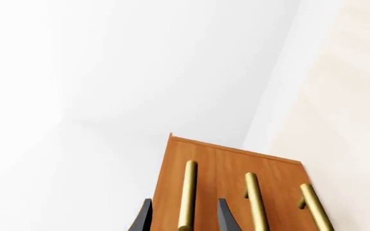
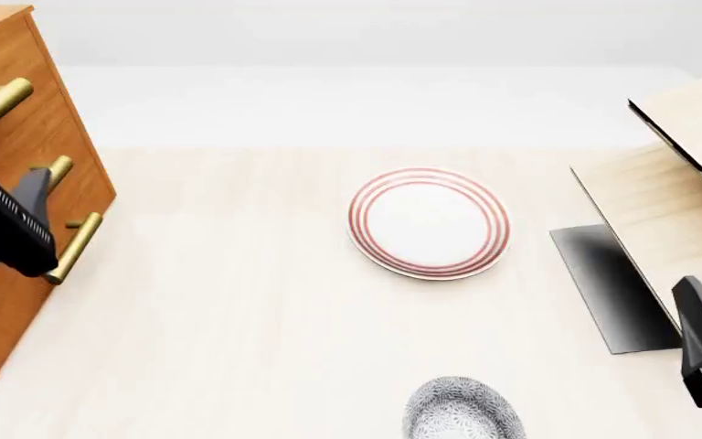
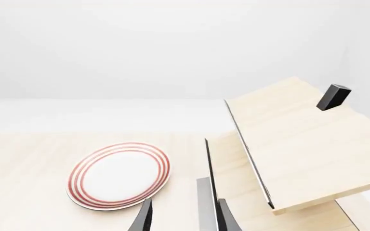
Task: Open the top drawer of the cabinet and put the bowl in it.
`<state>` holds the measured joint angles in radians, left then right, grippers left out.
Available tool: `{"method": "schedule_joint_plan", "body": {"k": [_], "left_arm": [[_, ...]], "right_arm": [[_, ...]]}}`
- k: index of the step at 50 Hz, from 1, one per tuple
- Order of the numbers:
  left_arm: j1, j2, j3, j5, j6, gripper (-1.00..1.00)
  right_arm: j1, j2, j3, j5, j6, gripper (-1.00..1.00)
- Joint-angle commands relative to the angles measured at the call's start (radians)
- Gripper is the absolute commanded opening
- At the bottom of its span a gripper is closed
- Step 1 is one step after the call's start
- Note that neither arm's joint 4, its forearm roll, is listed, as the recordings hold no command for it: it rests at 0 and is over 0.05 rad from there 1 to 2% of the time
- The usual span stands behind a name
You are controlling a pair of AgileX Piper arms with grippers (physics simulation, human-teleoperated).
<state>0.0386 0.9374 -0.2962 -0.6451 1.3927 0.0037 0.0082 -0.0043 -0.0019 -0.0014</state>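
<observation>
We judged the opening step was in hand: our left end effector [image 1: 183, 216] stood open astride the top drawer [image 1: 191, 163] handle [image 1: 187, 197], not clamped. Next it must close and pull. The bowl [image 2: 462, 411] waited on the bench [image 2: 229, 311]; the right end effector [image 3: 183, 216] was open, empty.
</observation>
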Motion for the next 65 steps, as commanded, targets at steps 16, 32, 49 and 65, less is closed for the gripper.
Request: {"method": "schedule_joint_plan", "body": {"k": [16,32,49,65], "left_arm": [[0.066,0.106,-0.054,-0.073,0.063,1.00],[0.099,0.188,-0.054,-0.134,0.042,1.00],[0.141,0.295,-0.049,-0.227,0.036,1.00],[0.175,0.327,-0.072,-0.264,0.053,1.00]], "right_arm": [[-0.001,0.001,0.000,0.000,0.000,1.00],[-0.001,0.001,0.000,0.000,0.000,1.00],[-0.001,0.001,0.000,0.000,0.000,1.00],[-0.001,0.001,0.000,0.000,0.000,1.00]]}}
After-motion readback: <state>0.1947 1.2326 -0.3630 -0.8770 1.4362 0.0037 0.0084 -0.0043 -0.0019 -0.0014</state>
